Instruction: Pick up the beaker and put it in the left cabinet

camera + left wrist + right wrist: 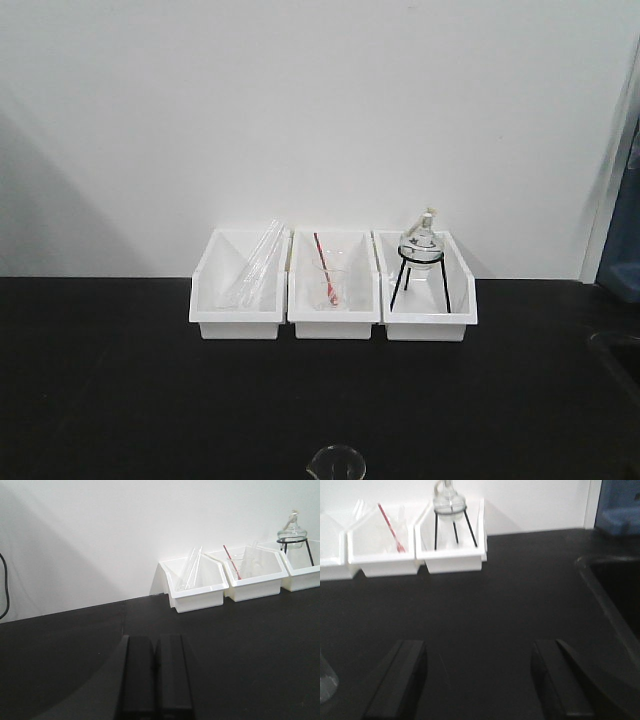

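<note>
Spotting the target: small clear glass beaker (336, 463) with a pour spout stands alone on the black bench top (120, 380), right at the near edge of the front view, well apart from the bins.
Right gripper (477, 680): black fingers spread wide, nothing between them.
Left gripper (155, 680): fingers pressed together, empty.
Decoy: clear beaker with a red rod (330, 285) in the middle white plastic bin (333, 325); grabbing that would be the wrong pick.
Risk: an off-centre squeeze could tip or skid the glass.
Left cabinet: not in view.

No legible txt, labels, brands or nos. anywhere in any view.
</note>
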Controlling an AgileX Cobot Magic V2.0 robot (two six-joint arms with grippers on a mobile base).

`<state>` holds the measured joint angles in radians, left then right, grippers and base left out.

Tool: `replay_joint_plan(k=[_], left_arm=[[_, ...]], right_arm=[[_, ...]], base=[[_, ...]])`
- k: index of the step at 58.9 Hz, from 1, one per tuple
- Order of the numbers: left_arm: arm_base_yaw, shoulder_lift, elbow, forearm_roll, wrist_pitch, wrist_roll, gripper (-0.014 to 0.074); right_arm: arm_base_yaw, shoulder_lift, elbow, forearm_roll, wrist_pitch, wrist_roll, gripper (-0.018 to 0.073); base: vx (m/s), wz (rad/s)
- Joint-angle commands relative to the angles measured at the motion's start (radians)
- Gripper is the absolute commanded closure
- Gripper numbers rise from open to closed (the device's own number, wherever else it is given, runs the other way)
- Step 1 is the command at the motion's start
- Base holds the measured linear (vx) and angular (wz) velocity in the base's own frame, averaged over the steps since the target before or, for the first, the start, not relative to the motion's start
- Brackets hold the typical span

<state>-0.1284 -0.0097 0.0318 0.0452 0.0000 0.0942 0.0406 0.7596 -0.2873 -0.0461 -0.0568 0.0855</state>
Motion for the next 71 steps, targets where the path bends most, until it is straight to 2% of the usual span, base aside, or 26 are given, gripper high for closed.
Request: replay_joint_plan(k=[1, 7, 12, 23, 35, 43, 52, 71], left_arm=[[-0.001, -0.019, 0.016, -0.003, -0.075, -0.003, 0.0595], [-0.001, -0.019, 0.016, -0.003, -0.075, -0.003, 0.0595], [-0.001, -0.019, 0.016, -0.003, -0.075, -0.003, 0.0595], [-0.001, -0.019, 0.016, -0.003, -0.075, -0.003, 0.0595], [-0.001, -0.019, 0.016, -0.003, -0.075, -0.003, 0.0595], [-0.001, -0.019, 0.016, -0.003, -0.075, -0.003, 0.0595], [-0.001, -0.019, 0.016, -0.003, -0.075, -0.003, 0.0595], [-0.001, -0.019, 0.016, -0.003, -0.075, -0.003, 0.0595]], right_arm=[[0.002, 0.080, -0.037, -0.007, -0.152, -0.005, 0.0025], [0.002, 0.193, -0.037, -0.042, -0.295, -0.005, 0.0029], [0.017, 0.274, -0.037, -0.111, -0.422, -0.001, 0.0029], [0.141, 0.467, -0.037, -0.356, -0.662, 0.003, 0.0029], [0.238, 0.705, -0.043, -0.372, -0.876, -0.008, 0.0027], [0.295, 0.845, -0.086, -0.373, -0.938, -0.018, 0.0008], [0.341, 0.976, -0.176, -0.372, -0.938, -0.020, -0.0034], [0.362, 1.157, -0.340, -0.378, -0.949, -0.020, -0.0054]], base=[[0.00, 0.00], [0.00, 0.00], [0.00, 0.00], [0.00, 0.00], [0.00, 0.00], [0.00, 0.00], [0.00, 0.00], [0.00, 0.00]])
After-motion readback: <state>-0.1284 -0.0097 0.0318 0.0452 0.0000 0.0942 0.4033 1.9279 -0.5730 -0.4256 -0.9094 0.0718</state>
